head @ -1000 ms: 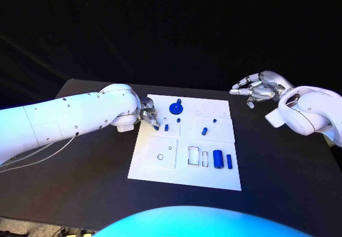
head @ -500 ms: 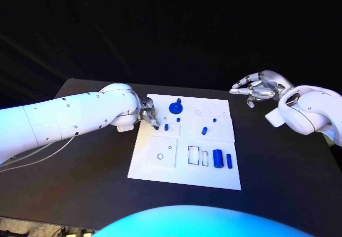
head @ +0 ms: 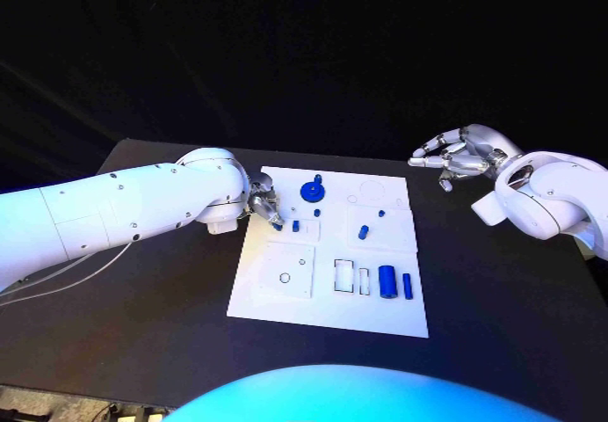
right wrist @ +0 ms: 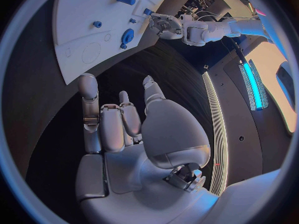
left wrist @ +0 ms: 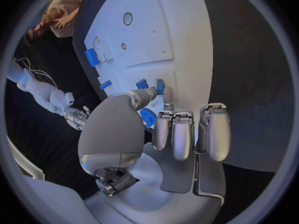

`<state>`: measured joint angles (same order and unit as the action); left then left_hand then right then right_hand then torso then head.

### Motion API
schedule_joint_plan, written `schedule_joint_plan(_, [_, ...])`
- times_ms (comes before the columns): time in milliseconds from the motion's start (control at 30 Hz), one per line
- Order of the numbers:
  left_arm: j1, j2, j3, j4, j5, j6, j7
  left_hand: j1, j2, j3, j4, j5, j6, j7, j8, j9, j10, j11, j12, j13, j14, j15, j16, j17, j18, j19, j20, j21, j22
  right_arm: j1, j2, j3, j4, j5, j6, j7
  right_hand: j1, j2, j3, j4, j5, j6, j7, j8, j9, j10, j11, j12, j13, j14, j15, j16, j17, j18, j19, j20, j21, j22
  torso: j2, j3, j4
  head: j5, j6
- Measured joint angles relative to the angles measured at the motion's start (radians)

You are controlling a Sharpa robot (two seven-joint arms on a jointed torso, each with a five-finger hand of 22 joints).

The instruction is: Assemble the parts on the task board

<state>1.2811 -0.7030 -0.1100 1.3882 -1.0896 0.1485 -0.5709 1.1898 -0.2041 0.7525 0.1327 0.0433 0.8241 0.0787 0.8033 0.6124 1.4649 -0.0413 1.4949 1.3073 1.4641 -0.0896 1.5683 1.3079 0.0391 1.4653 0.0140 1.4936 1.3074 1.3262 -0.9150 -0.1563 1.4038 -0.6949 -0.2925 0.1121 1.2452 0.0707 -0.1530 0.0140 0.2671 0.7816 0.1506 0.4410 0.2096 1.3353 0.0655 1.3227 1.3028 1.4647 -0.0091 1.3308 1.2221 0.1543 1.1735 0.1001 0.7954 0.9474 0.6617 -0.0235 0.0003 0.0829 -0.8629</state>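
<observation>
Left hand: hangs low over the left edge of the task board, toward its far left corner, fingertips pointing down at the white plate. In the left wrist view, sits with thumb on one side and the other fingers bent close together on the other, tips right above the board. Cannot tell whether a part is pinched there; a small blue bit shows right at the fingertips, touching or just beside them.

Just beside those fingers: a short blue peg and, near it, a smaller blue pin. Farther toward the board's far edge: a blue gear, also visible between thumb and fingers in the wrist view.

Around the board's middle: a blue peg and a tiny blue stud. Nearer the right edge, on the near half: a thick blue cylinder beside a thinner blue cylinder, lying parallel and just apart.

Right hand: hangs raised beyond the board's far right corner, well apart from it, above the black table. Grips nothing; fingers loosely bent and spread from the thumb, as seen in its own wrist view.
</observation>
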Motion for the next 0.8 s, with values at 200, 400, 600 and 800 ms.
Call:
schedule_joint_plan(200, [0.0,0.0,0.0,-0.001,0.002,0.0,0.0,-0.011,0.004,-0.001,-0.016,0.0,0.0,0.0,0.0,0.001,0.003,-0.003,0.0,0.0,0.004,-0.004,0.0,0.0,0.0,0.0,0.0,0.0,0.0,0.0,0.0,0.0,0.0,0.0,0.0,0.0,0.0,0.0,0.0,0.0,0.0,0.0,0.0,0.0,0.0,0.0,0.0,0.0,0.0,0.0,0.0,0.0,0.001,0.0,0.0,0.0,0.0,0.0,0.0,0.0,-0.0001,0.001,-0.001])
schedule_joint_plan(400, [0.0,0.0,0.0,-0.002,0.006,-0.001,-0.001,-0.024,0.005,-0.009,-0.019,0.0,0.0,0.0,0.0,0.002,0.0,-0.007,0.0,0.001,0.0,-0.007,0.0,0.0,0.0,0.0,-0.007,0.0,0.0,-0.001,0.0,0.0,0.0,0.0,0.0,0.0,0.0,0.0,0.0,0.0,0.0,0.0,0.0,0.0,0.0,0.0,0.0,0.0,0.0,0.0,0.0,0.0,0.001,0.0,0.0,0.0,0.0,0.0,0.0,0.0,-0.0002,0.001,-0.002])
schedule_joint_plan(600, [0.0,0.0,0.0,-0.003,0.009,-0.001,-0.003,-0.025,0.004,-0.032,-0.009,0.0,0.0,0.0,0.005,0.002,0.002,-0.01,0.0,0.001,0.003,-0.011,0.0,0.0,0.0,0.0,-0.007,0.004,0.0,-0.001,0.0,0.0,0.0,0.0,0.0,0.0,0.0,0.0,0.0,0.0,0.0,0.0,0.0,0.0,0.0,0.0,0.0,0.0,0.0,0.0,0.0,0.0,0.001,0.0,0.0,0.0,0.0,0.0,0.0,0.0001,-0.0002,0.001,-0.003])
schedule_joint_plan(800, [0.0,0.0,0.0,-0.005,0.011,-0.001,-0.004,-0.029,0.008,-0.049,-0.003,0.0,0.007,-0.007,0.005,0.002,0.003,-0.011,0.0,0.001,0.003,-0.011,0.0,0.0,0.0,0.0,-0.007,0.004,0.0,-0.001,0.0,0.0,0.0,0.0,0.0,0.0,0.0,0.0,0.0,0.0,0.0,0.0,0.0,0.0,0.0,0.0,0.0,0.0,0.0,0.0,0.0,0.0,0.001,0.0,0.0,0.0,0.0,0.0,0.0,0.0001,-0.0002,0.001,-0.003])
